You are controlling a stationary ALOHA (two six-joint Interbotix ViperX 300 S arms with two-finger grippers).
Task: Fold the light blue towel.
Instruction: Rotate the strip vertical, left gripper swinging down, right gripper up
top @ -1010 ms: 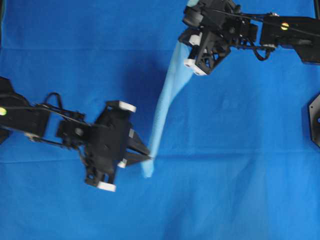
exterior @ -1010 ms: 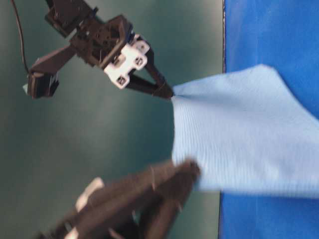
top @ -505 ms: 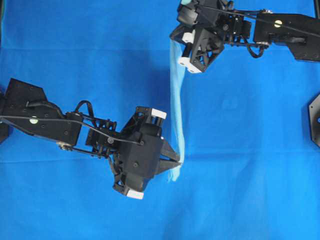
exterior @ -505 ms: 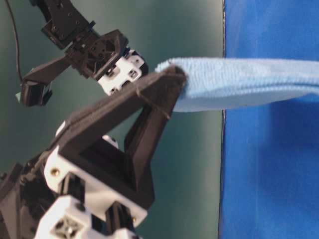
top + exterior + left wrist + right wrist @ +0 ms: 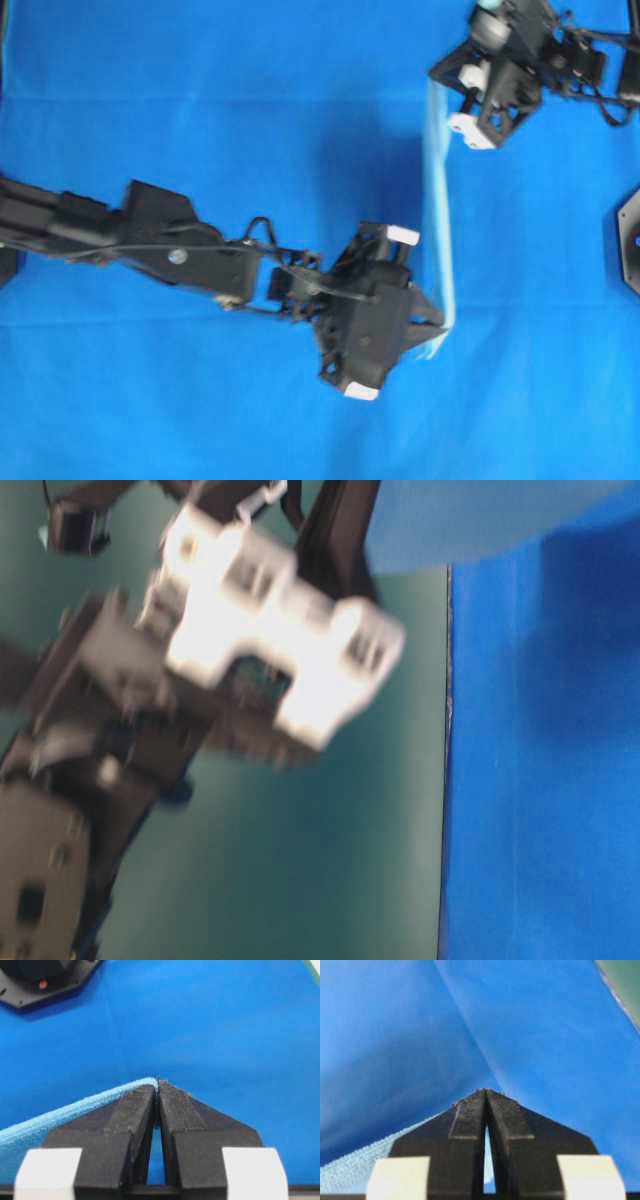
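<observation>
Since a second ago the light blue towel [image 5: 437, 200] has swung rightward, hanging edge-on above the worktop [image 5: 200, 100] between the left end effector [image 5: 437, 322] and right end effector [image 5: 440, 88], both clamped on corners (fold not laid yet).

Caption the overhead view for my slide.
Both tools, left and right, hold the light blue towel stretched between them above the royal-blue cloth.

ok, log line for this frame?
left gripper: shut on light blue towel | right gripper: shut on light blue towel | towel: lifted, stretched between both
</observation>
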